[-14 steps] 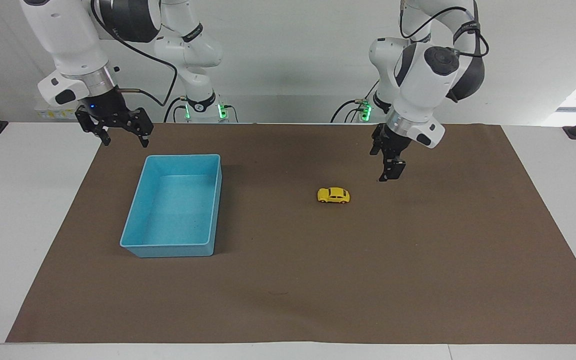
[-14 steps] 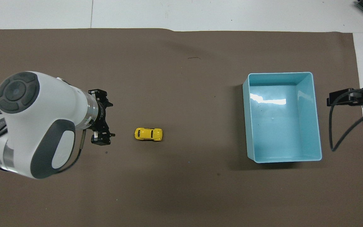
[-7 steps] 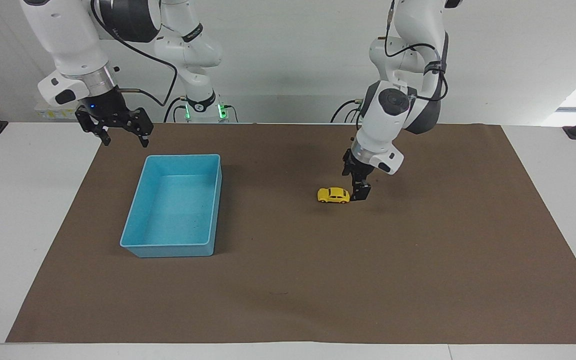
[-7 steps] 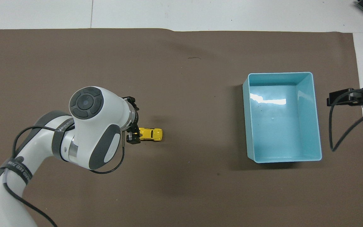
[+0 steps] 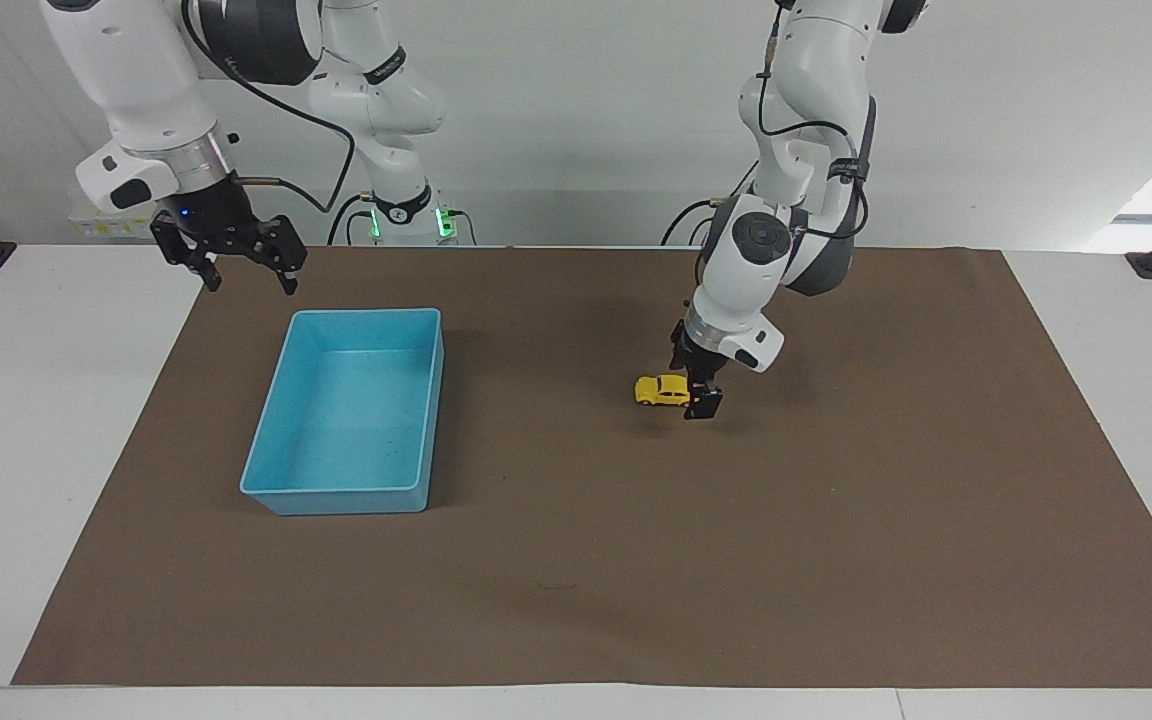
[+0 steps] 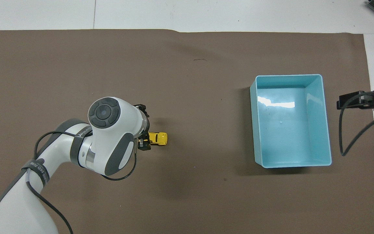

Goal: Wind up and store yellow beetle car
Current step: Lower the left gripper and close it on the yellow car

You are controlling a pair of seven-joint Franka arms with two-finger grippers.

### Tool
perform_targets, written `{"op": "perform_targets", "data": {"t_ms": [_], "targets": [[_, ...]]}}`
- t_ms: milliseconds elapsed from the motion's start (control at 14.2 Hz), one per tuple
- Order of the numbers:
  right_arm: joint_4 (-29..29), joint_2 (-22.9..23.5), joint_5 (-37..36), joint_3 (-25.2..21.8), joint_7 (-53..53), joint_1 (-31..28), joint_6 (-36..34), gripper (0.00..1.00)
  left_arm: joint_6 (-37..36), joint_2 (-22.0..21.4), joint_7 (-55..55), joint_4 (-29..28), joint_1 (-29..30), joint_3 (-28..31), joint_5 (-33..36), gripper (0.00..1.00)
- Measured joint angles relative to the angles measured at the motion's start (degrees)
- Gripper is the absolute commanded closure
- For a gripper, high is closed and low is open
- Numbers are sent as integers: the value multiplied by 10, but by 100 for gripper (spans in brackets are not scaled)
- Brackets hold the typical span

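Note:
The yellow beetle car (image 5: 658, 390) stands on the brown mat, beside the blue bin and toward the left arm's end of the table. It also shows in the overhead view (image 6: 160, 138). My left gripper (image 5: 693, 386) is a little above the mat and open. Its fingers are just above the end of the car that points toward the left arm's end, and one finger (image 5: 705, 405) covers that end. In the overhead view the left arm's wrist hides most of this gripper (image 6: 144, 127). My right gripper (image 5: 244, 266) is open and empty, raised over the mat's edge near the bin.
The blue bin (image 5: 336, 497) is empty and stands on the mat toward the right arm's end; it also shows in the overhead view (image 6: 254, 123). The brown mat (image 5: 636, 560) covers most of the white table.
The left arm swung in toward the car and came down, so its open gripper went from hanging beside the car to hovering just above its end. The car, the bin and the right arm have not moved.

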Motion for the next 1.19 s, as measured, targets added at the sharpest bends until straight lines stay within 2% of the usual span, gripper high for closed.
{"op": "perform_targets", "data": {"t_ms": [351,492,562,633,703,843,914,1195], "targets": [[0,0,0,0,0,0,0,0,25,-8,-2,-29,-13,1,0,0],[0,0,0,0,0,0,0,0,25,-12,-3,-36,-13,2,0,13],[0,0,0,0,0,0,0,0,26,-13,-3,-40,-14,2,0,14],[0,0,0,0,0,0,0,0,28,-13,-3,-43,-15,2,0,19],[0,0,0,0,0,0,0,0,30,-13,-4,-45,-15,2,0,28],[0,0,0,0,0,0,0,0,32,-13,-4,-46,-15,2,0,68],[0,0,0,0,0,0,0,0,32,-13,-4,-46,-15,2,0,85],[0,0,0,0,0,0,0,0,33,-15,-4,-47,-15,4,0,88]]}}
